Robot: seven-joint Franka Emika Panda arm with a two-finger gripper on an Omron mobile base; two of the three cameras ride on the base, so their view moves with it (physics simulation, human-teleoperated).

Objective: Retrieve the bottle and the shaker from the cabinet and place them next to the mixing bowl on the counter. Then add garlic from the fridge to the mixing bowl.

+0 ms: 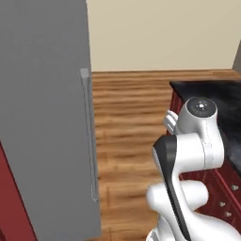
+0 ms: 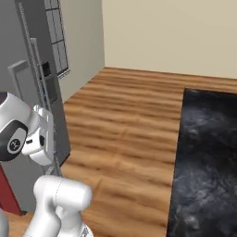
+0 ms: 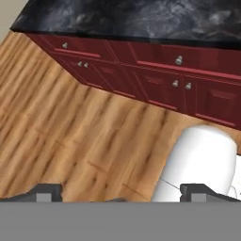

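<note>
A: Wooden floor (image 1: 127,122) stretches out ahead to a cream wall, and beside it stands the fridge (image 1: 42,117), tall and grey, with its near door partly open. Where are you with respect to it?

B: I'm parked just beside the fridge, my arm folded close to my body. Its long handle (image 1: 88,136) runs straight up and down along the door edge nearest me. On the far side of me from the fridge lies the black stone counter (image 2: 206,157) over red drawers (image 3: 155,75).

A: And your gripper?

B: My gripper (image 3: 120,190) points down at the floor, jaws spread wide, nothing between them.

A: Where's the garlic?

B: By my reckoning it sits inside the fridge, behind that partly open door. So I can't say which way it points or how its long axis lies.

A: So what's the step, as you judge it?

B: Opening the fridge wider. I'd turn my wrist so my jaws straddle the handle across its upright axis, close around the bar rather than beside it, then pull in an arc about the hinge side. Pulling straight out risks slipping off
</note>
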